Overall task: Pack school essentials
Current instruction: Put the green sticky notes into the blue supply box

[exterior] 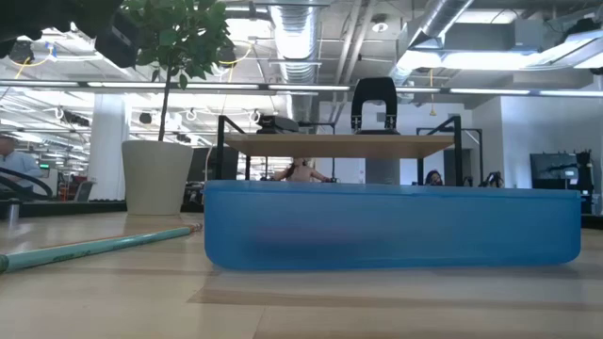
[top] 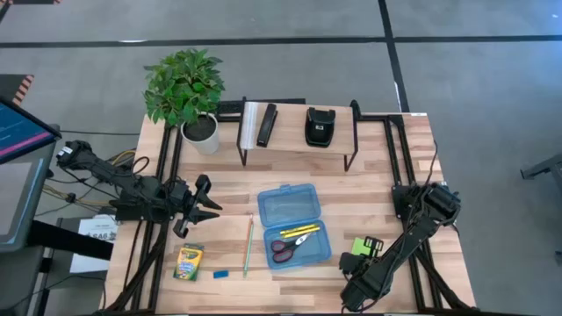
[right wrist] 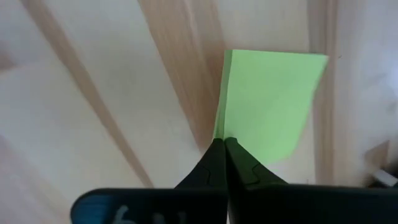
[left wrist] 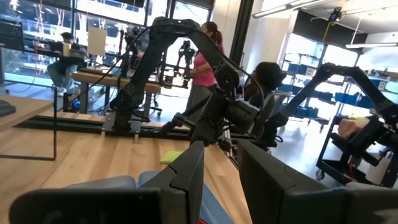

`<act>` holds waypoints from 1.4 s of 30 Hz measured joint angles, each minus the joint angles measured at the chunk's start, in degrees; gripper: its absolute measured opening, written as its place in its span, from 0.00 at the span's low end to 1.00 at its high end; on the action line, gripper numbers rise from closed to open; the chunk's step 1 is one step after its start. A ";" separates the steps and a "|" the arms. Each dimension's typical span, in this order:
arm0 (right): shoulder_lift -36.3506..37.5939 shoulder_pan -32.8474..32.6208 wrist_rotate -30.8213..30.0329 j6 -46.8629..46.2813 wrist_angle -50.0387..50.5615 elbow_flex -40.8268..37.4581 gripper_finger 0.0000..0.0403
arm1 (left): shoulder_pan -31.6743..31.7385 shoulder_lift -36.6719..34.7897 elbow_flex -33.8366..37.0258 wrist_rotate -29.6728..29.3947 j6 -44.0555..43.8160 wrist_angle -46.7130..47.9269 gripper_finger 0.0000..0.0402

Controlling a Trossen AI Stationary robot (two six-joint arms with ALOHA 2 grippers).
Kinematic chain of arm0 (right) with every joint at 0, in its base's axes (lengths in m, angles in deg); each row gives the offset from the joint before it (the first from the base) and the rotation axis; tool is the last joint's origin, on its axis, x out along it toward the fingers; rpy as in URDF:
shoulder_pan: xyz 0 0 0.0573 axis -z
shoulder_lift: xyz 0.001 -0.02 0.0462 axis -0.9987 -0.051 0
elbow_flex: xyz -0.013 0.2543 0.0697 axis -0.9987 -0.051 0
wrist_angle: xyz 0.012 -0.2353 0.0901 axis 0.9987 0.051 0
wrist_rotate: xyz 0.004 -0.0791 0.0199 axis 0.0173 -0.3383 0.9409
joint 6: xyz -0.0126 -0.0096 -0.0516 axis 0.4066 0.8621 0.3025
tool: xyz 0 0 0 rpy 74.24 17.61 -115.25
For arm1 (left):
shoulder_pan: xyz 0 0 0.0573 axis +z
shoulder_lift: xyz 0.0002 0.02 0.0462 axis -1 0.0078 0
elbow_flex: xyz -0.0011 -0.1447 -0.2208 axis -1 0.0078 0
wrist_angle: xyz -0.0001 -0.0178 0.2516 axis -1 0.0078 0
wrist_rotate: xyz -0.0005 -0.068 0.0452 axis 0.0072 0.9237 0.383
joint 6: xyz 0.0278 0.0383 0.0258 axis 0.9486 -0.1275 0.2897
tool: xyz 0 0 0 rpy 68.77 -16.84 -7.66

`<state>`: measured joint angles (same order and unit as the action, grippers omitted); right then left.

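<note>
The blue case [top: 292, 224] lies open mid-table; its tray holds the red-handled scissors [top: 283, 248] and two yellow pencils [top: 299, 232]. Green and orange pencils [top: 248, 247] lie left of it, with the crayon box [top: 188, 262] and the blue eraser [top: 220, 274] nearer the near edge. The lime-green sticky-note pad [top: 362, 247] lies flat on the table right of the case. My right gripper [top: 356, 258] is shut, and its tips stand over the pad's edge [right wrist: 219, 132]. My left gripper [top: 211, 197] hovers open left of the case, touching nothing. My right gripper [right wrist: 224, 142] points down from above with its shut fingertips at the sticky-note pad's edge [right wrist: 219, 132]. The pad lies flat on the table. I cannot tell whether the tips touch it.
A potted plant [top: 186, 92] stands at the far left. A low shelf [top: 299, 139] along the far side carries a black bar [top: 266, 125] and a black hole punch. Bare wood lies between the case and the shelf. People and other arms show in the room beyond.
</note>
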<state>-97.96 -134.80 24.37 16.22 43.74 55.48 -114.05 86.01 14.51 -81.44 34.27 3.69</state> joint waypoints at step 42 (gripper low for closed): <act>0.19 3.45 -7.98 -3.46 -8.46 2.59 0.70 | -0.01 0.00 0.00 -0.09 -0.55 0.81 0.22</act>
<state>-97.78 -131.35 16.40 12.76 35.28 58.07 -114.05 86.01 14.51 -81.52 33.73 4.50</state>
